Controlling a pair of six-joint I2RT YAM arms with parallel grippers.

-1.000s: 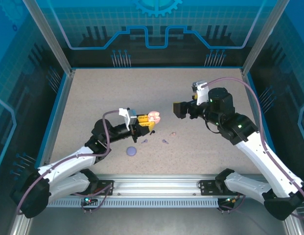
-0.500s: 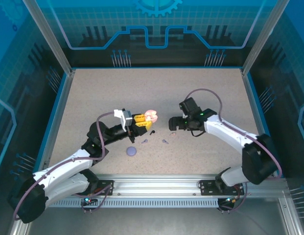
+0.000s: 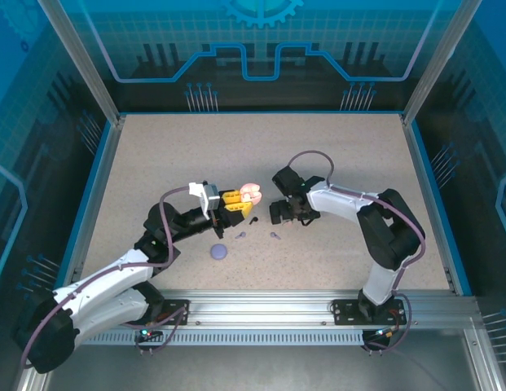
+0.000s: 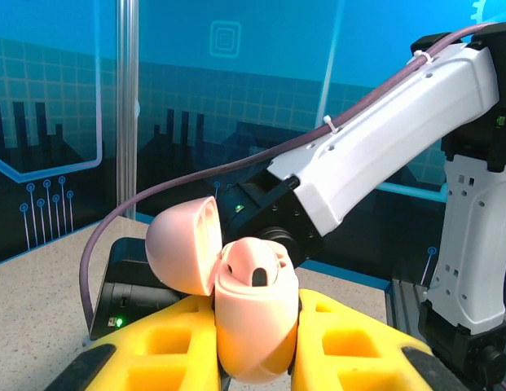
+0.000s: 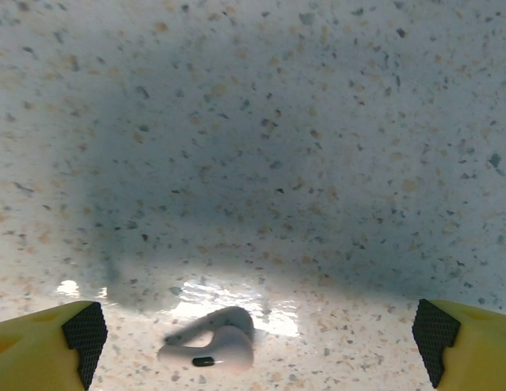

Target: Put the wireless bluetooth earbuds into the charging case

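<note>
Earbuds lie loose on the counter (image 3: 342,163), with one case held off it.

Nearest the arm bases is the lavender case (image 3: 219,252), a closed round disc lying flat. Just beyond it are the left lavender earbud (image 3: 240,235) and the right lavender earbud (image 3: 275,235), apart from each other. The black earbud (image 3: 253,220) sits a little farther on, near the left jaws.

Next is the pale pink earbud (image 5: 216,346), lying on its side on the counter under the right jaws. These jaws are spread wide. Their black pads (image 5: 83,336) stand well apart on either side and touch nothing. The bud lies slightly off centre, closer to one pad. It has a smooth, glossy bulb, a short curved stem and a small dark mark. The counter is speckled like stone and shines under the light.

Farthest is the pink case (image 4: 254,322), raised off the counter and pinched between the left jaws, which are yellow and pressed onto its body. Its lid (image 4: 183,244) is swung open to one side, and a pink earbud with a dark mark sits in the top. The shell is rounded like a pebble, made of sleek plastic.

Step in hand, as I judge it, is picking up the pink bud.
- Centre the jaws over the bulb first.
- Come low enough that the pads flank the bulb, not the stem.
- Close slowly, since a bud this small and slick could squirt out sideways.
- Hold the case steady with its opening kept clear.
</note>
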